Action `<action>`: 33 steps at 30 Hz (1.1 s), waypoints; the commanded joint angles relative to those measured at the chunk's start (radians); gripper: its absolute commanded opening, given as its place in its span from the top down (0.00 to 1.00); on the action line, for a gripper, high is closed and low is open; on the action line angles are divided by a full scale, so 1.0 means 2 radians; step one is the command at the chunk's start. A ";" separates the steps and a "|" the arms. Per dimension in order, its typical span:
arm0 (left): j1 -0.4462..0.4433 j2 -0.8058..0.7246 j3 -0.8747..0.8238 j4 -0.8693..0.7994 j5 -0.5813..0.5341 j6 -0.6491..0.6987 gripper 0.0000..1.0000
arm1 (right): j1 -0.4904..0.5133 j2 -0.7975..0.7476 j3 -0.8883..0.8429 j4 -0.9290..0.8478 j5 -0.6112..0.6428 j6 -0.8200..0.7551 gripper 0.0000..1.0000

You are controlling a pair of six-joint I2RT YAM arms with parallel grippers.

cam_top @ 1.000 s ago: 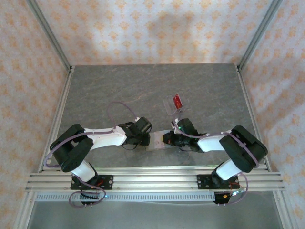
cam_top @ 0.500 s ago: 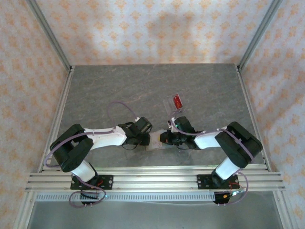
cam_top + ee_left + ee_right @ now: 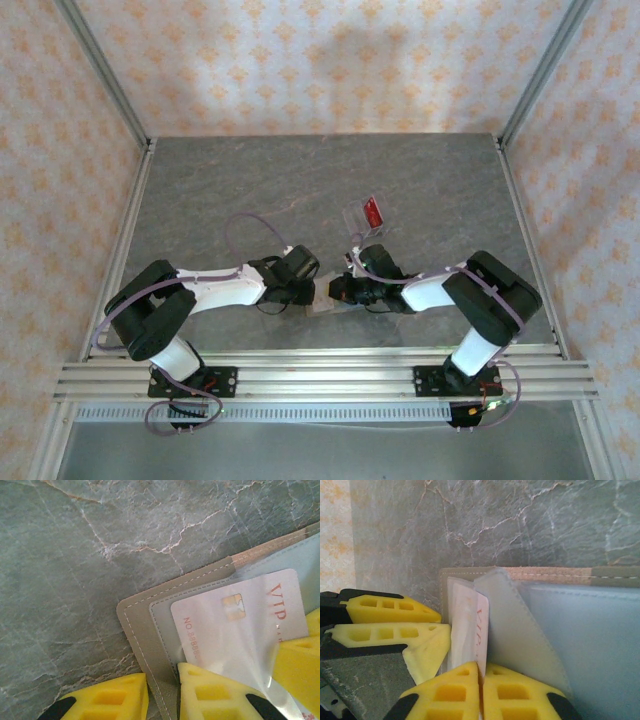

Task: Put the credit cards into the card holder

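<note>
The card holder (image 3: 145, 625), olive-brown with a light grey inside, lies open on the table near the front edge (image 3: 322, 306). My left gripper (image 3: 162, 680) is shut on its stitched edge (image 3: 312, 293). A pale credit card (image 3: 240, 625) with red "VIP" lettering lies partly inside the grey pocket. My right gripper (image 3: 481, 672) is shut on that card's edge (image 3: 483, 620), right beside the left gripper's yellow fingers (image 3: 385, 625). A grey pocket flap (image 3: 520, 630) stands lifted next to the card. The two grippers meet over the holder (image 3: 335, 290).
A clear slotted rack (image 3: 358, 222) holding a red card (image 3: 372, 211) stands just behind the right gripper. Grey marbled tabletop (image 3: 300, 190) stretches to the back. Aluminium rails (image 3: 320, 375) run along the front edge, and patterned walls enclose the sides.
My right arm has shifted left, carrying the card a little further toward the left gripper and into the holder. The left arm has not moved.
</note>
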 commanded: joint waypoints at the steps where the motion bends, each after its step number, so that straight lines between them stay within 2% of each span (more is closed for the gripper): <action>1: -0.007 0.067 -0.030 0.037 -0.006 -0.002 0.79 | 0.013 -0.010 0.002 -0.083 0.037 -0.003 0.84; 6: -0.007 0.068 -0.034 0.041 -0.006 -0.003 0.79 | 0.013 -0.071 0.029 -0.198 0.084 -0.020 0.64; 10: -0.007 0.069 -0.035 0.043 -0.006 -0.004 0.79 | 0.013 -0.087 0.051 -0.261 0.106 -0.031 0.60; 14: -0.007 0.067 -0.037 0.044 -0.006 -0.004 0.79 | 0.013 -0.104 0.068 -0.299 0.130 -0.040 0.67; 17: -0.007 0.069 -0.037 0.044 -0.006 -0.004 0.79 | 0.015 -0.109 0.082 -0.314 0.136 -0.046 0.81; 21: -0.007 0.069 -0.037 0.045 -0.005 -0.004 0.79 | 0.028 -0.116 0.107 -0.353 0.179 -0.059 0.93; 25: -0.007 0.069 -0.038 0.046 -0.005 -0.004 0.79 | 0.046 -0.102 0.127 -0.353 0.179 -0.064 0.95; 33: -0.007 0.067 -0.038 0.045 -0.006 -0.004 0.79 | 0.046 -0.044 0.153 -0.346 0.180 -0.068 0.98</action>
